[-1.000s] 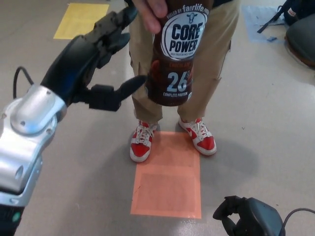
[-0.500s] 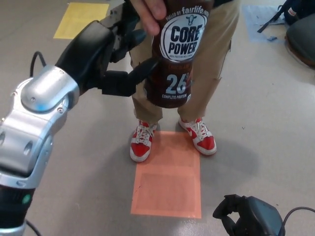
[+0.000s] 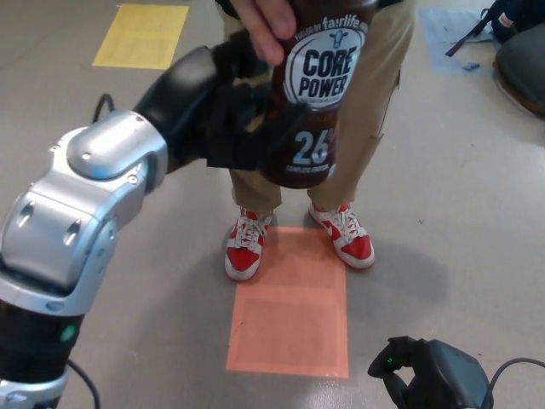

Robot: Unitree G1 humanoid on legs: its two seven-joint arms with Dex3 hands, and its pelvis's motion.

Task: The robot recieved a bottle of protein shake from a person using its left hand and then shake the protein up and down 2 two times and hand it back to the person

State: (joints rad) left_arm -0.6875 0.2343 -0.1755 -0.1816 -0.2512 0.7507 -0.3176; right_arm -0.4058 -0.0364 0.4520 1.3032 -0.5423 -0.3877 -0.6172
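1. Brown and nearly full-looking, the protein shake bottle (image 3: pixel 317 94) hangs upright at the far middle of the scene, its white round label reading "CORE POWER" and a large "26" below it; its contents cannot be seen through the dark wrap.
2. A person's hand (image 3: pixel 266 25) grips the bottle from above at its upper left side.
3. The robot's left hand (image 3: pixel 243 119) reaches in from the left, its black fingers (image 3: pixel 285 128) open around the bottle's left side and touching it, though whether they fully grip it cannot be told.
4. The silver forearm (image 3: pixel 77 213) runs from the near left up to that hand.
5. The right hand (image 3: pixel 426 375) sits low at the near right, black and partly cut off by the edge; its fingers are curled partly closed.
6. Behind the bottle stand the person's tan trousers (image 3: pixel 375 85) and red-and-white shoes (image 3: pixel 247 247), just beyond an orange floor square (image 3: pixel 289 315).
7. A yellow floor square (image 3: pixel 140 34) lies at the far left.
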